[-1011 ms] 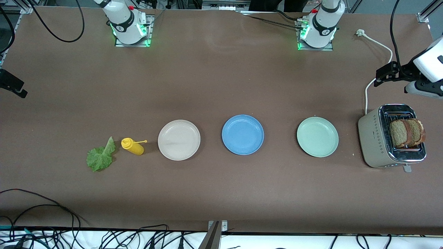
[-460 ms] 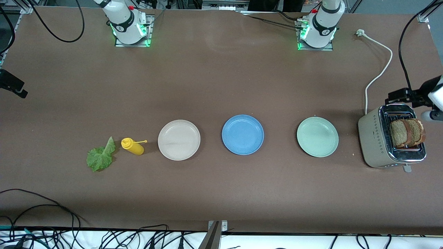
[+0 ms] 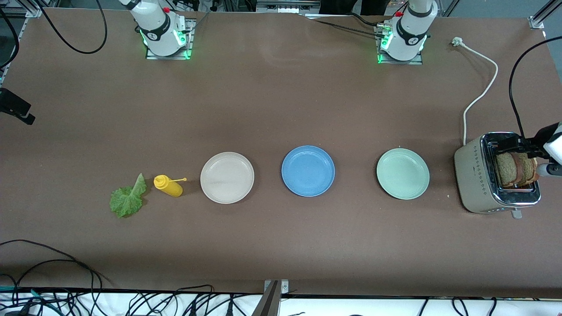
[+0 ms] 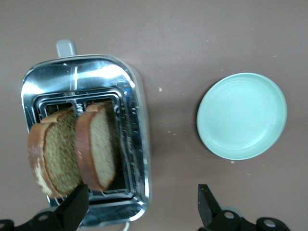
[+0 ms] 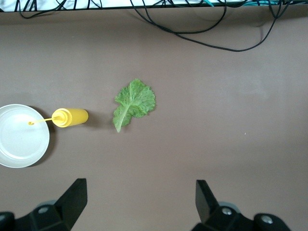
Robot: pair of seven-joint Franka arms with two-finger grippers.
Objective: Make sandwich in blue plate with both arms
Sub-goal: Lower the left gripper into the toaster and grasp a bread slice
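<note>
Two brown bread slices (image 3: 516,169) stand side by side in the slots of a silver toaster (image 3: 476,175) at the left arm's end of the table. In the left wrist view the slices (image 4: 72,149) lean together. My left gripper (image 3: 520,147) is open and empty over the toaster's end farther from the front camera; its own view (image 4: 142,190) shows one finger by the slices and one over bare table. The blue plate (image 3: 308,170) is empty mid-table. The lettuce leaf (image 3: 127,199) lies flat toward the right arm's end. My right gripper (image 5: 139,185) is open and empty, high above the table near the lettuce (image 5: 134,102).
A yellow squeeze bottle (image 3: 169,186) lies between the lettuce and an empty cream-white plate (image 3: 227,177). An empty mint-green plate (image 3: 403,174) sits between the blue plate and the toaster. The toaster's white cord (image 3: 480,87) runs to a plug lying near the table's far edge. Cables hang along the front edge.
My left gripper has moved from above the cord to over the toaster's slots, close to the bread. The right arm and all things on the table have not moved.
</note>
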